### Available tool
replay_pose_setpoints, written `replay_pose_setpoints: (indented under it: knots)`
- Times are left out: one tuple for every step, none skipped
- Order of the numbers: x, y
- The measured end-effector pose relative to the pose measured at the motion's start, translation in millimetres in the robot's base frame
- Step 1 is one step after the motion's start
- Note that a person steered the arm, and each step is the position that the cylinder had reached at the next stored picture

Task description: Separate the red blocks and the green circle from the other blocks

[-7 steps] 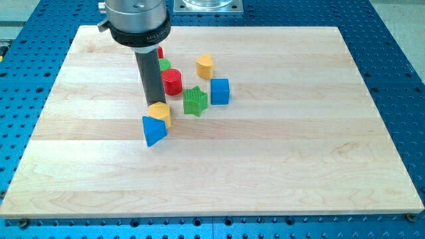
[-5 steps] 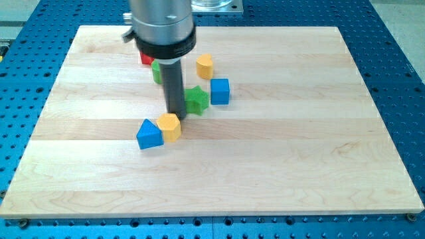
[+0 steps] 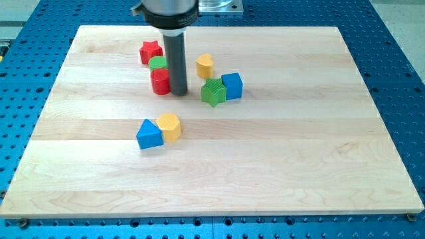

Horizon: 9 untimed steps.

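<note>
Red blocks sit near the view's top left of the wooden board. One is a red star. The other is a round red block. The green circle sits between them and looks like it touches the round red block.

I have no pincer at all, only a dark rod, so nothing is held. My tip rests on the board just to the view's right of the round red block. It is so close that I cannot tell if they touch.

To the view's right of my tip is a green star. A blue cube is pressed up against it. A yellow block sits alone a bit above those two.

Lower down, well apart from my tip, a blue triangle block and another yellow block touch side by side.
</note>
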<state>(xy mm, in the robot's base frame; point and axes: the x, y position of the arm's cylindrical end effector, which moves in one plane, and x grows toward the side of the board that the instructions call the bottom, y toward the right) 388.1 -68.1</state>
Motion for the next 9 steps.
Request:
replay_pose_setpoints:
  knots:
    - [0, -4]
    - [-1, 10]
    - [-32, 35]
    - [-81, 14]
    - [-83, 3]
    - [-79, 14]
    - [-75, 59]
    - [-75, 43]
    - [-75, 8]
